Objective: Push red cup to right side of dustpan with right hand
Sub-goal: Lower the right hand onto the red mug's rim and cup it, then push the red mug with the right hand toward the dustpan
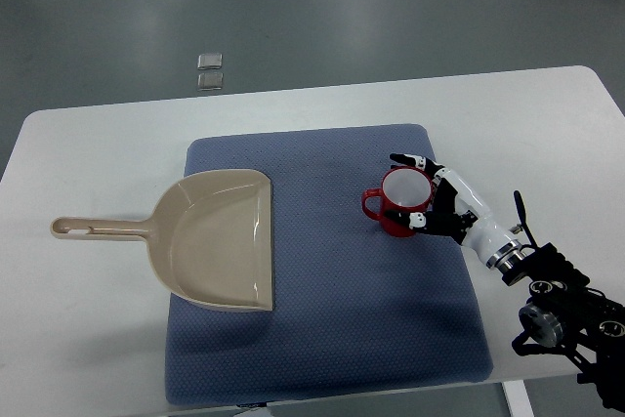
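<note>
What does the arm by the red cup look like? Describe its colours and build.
The right hand has black finger segments and fingertips with white caps at the knuckles. A silver metal ring forms the wrist; behind it the forearm is black, exposed machinery with thin black cables.

The right hand (430,194) shows white shells with black fingers and joints. A silver ring sits at the wrist. Behind it the arm (566,310) is black, with exposed cables.

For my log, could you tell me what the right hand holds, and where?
The right hand cups the red cup around its right wall; a closed grasp cannot be confirmed.
</note>
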You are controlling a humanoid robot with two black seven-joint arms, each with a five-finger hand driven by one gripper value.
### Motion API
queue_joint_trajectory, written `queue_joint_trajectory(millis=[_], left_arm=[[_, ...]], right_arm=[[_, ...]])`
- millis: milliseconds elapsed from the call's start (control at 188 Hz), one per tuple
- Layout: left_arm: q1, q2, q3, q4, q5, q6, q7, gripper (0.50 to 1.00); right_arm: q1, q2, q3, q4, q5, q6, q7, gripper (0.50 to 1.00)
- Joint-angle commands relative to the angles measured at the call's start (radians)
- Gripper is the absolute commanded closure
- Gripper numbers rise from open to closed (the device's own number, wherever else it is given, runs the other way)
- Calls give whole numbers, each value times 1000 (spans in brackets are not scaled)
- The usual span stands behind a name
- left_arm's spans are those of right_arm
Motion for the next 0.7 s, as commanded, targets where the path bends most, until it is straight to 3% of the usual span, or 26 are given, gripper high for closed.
queue_joint_trajectory(millis=[0, 696], left_arm=[[0, 0, -1, 0, 0, 0, 0, 500], [0, 0, -1, 0, 0, 0, 0, 500]], right_arm=[[-2, 11, -2, 0, 0, 0, 0, 574], [-2, 86, -13, 0, -23, -18, 0, 574]])
